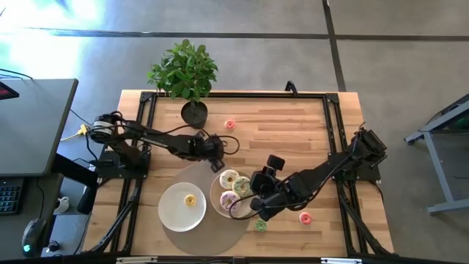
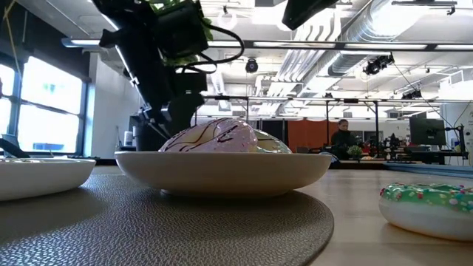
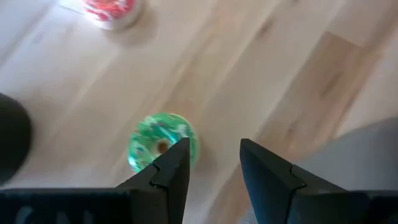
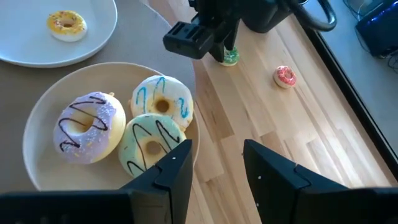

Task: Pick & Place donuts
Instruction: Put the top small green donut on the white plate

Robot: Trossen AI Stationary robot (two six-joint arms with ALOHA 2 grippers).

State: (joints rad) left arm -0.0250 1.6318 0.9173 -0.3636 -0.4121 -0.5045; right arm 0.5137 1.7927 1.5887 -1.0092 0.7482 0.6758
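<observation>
1. Donuts are the goods here, and they sit on a wooden table [image 1: 293, 125] with a round grey mat [image 1: 201, 238] at its near edge.
2. Two white plates rest on the mat. The right plate [image 4: 43, 168] holds three big donuts packed touching: a pink one [image 4: 87, 127], a cream one with blue icing lines [image 4: 163, 102] and a green one [image 4: 149, 146].
3. The left plate [image 1: 172, 213] holds a single tiny yellow donut [image 1: 191, 199].
4. A potted plant [image 1: 187, 73] stands at the table's far edge, left of centre.
5. The right gripper [image 1: 256, 209] hangs over the right plate's edge, its fingers apart and holding nothing.
6. The left gripper [image 3: 211, 165] hovers low over bare wood, fingers spread and empty, just beside a tiny green donut [image 3: 163, 140].
7. A tiny red-pink donut [image 1: 229, 124] lies loose near the plant pot; another [image 1: 305, 217] lies right of the plates, and a green sprinkled one [image 1: 260, 224] sits at the mat's edge.
8. In the low view the plate rim hides most of the big donuts; the pink dome shows, with part of a pale one behind it. The green sprinkled donut is cut off at that picture's edge.
</observation>
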